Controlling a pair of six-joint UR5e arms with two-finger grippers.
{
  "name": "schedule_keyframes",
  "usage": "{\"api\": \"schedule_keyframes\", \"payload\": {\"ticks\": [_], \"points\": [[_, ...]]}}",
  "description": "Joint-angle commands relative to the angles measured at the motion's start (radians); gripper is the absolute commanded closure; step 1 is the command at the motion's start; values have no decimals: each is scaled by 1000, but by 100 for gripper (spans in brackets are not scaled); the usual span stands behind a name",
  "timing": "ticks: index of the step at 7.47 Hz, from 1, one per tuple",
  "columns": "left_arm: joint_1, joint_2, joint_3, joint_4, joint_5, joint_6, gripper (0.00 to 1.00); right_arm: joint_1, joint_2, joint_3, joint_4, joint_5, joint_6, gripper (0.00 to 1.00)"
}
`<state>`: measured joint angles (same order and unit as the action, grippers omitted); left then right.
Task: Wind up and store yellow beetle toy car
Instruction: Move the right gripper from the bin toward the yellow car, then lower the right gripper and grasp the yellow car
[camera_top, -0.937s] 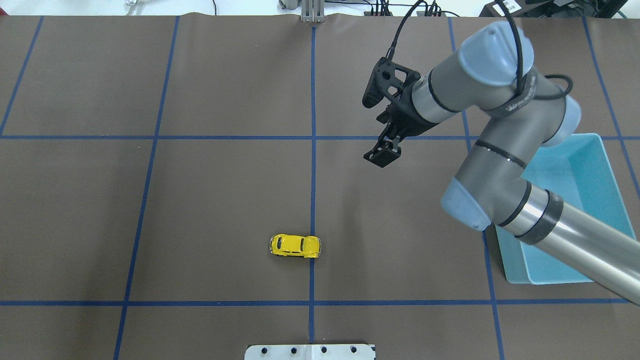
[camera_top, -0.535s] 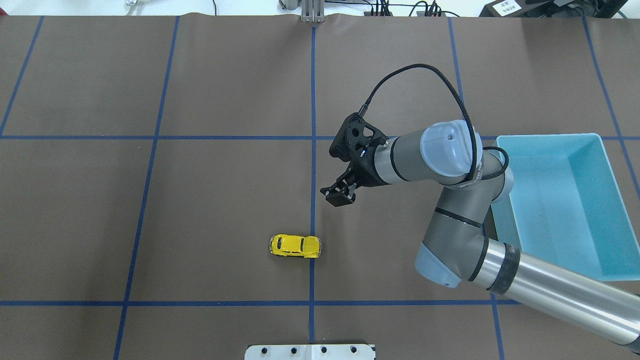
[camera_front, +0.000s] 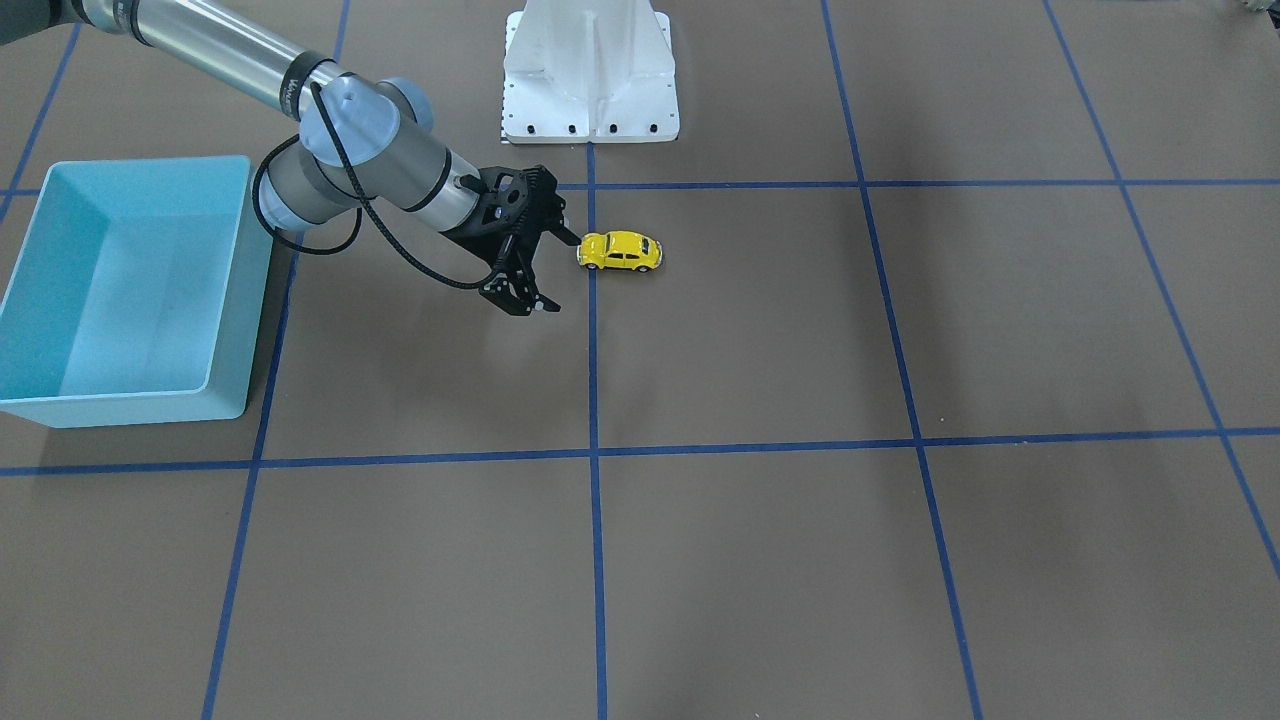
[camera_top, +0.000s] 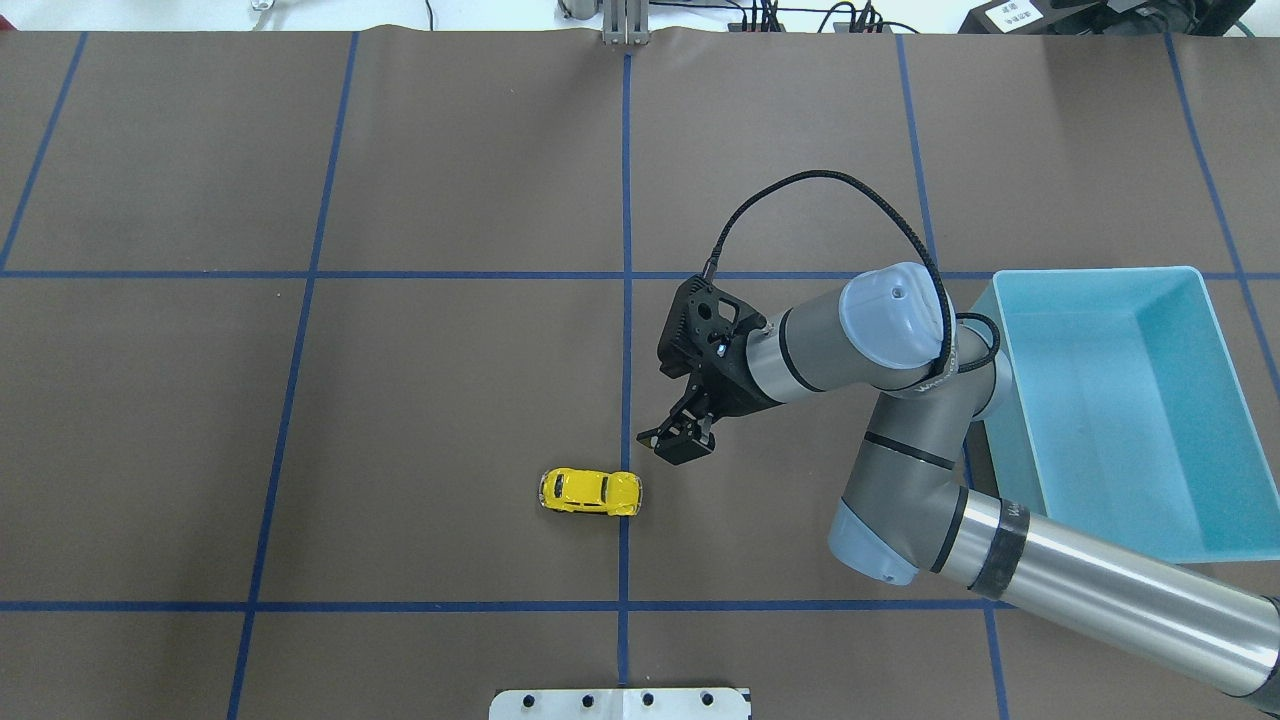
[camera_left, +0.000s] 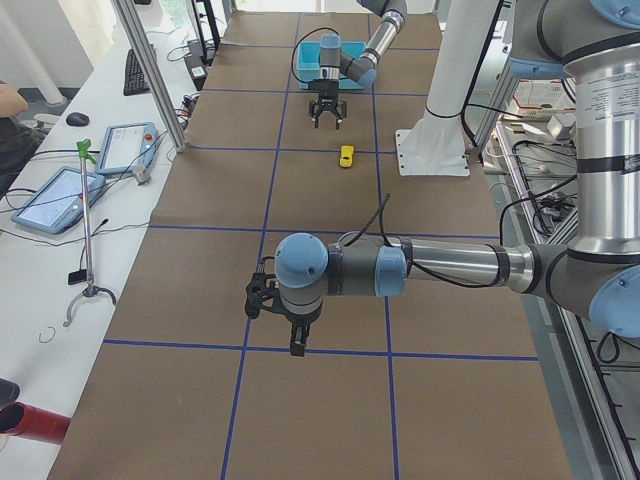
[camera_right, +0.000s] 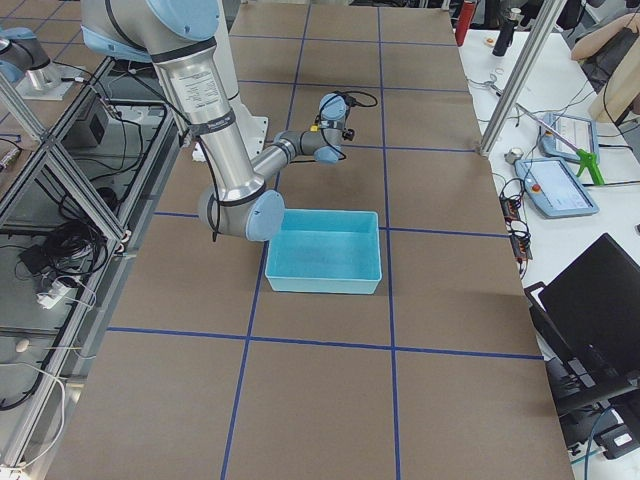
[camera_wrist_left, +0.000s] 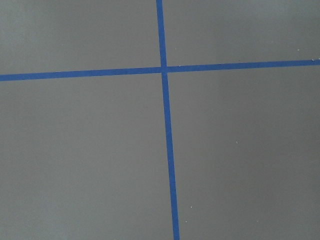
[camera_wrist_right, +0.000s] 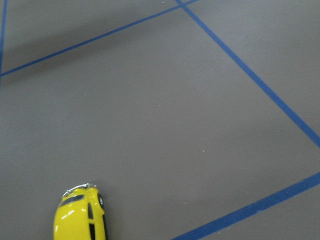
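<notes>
The yellow beetle toy car (camera_top: 590, 491) stands on its wheels on the brown mat, by the centre blue line; it also shows in the front view (camera_front: 620, 250) and at the lower left of the right wrist view (camera_wrist_right: 80, 215). My right gripper (camera_top: 672, 447) hangs open and empty just above the mat, a short way beyond and to the right of the car, not touching it; the front view shows its jaws spread (camera_front: 553, 272). My left gripper (camera_left: 283, 325) shows only in the exterior left view, low over the mat far from the car; it is open.
The light blue bin (camera_top: 1100, 275) sits at the right side of the mat, also in the front view (camera_front: 130, 160), and nothing shows in it. The robot's white base plate (camera_front: 590, 100) stands at the near edge of the mat. Blue tape lines grid the mat.
My right arm has swung down and left toward the car, lowering the gripper close to it. The car has not moved.
</notes>
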<state>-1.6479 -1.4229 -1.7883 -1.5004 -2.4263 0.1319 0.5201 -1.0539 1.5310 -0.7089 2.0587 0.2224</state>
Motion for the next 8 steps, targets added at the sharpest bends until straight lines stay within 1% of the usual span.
{"api": "schedule_keyframes", "payload": {"ticks": [1, 2, 3, 4, 5, 6, 8], "points": [[-1, 2, -2, 0, 1, 0, 0, -6, 44, 14, -213, 12, -162, 6], [-1, 1, -2, 0, 1, 2, 0, -8, 64, 46, -345, 12, -228, 6], [-3, 1, 0, -1, 3, 3, 0, -3, 75, 76, -469, 11, -339, 1], [-3, 2, 0, -1, 3, 3, 0, -5, 78, 77, -475, -5, -351, 1], [-1, 4, 0, -1, 4, 2, 0, -50, 93, 77, -477, -27, -342, 1], [-1, 4, 0, -1, 34, 2, 0, -102, 98, 77, -481, -73, -334, 1], [-1, 2, -2, 0, 49, 2, 0, -143, 104, 75, -488, -92, -311, 2]]}}
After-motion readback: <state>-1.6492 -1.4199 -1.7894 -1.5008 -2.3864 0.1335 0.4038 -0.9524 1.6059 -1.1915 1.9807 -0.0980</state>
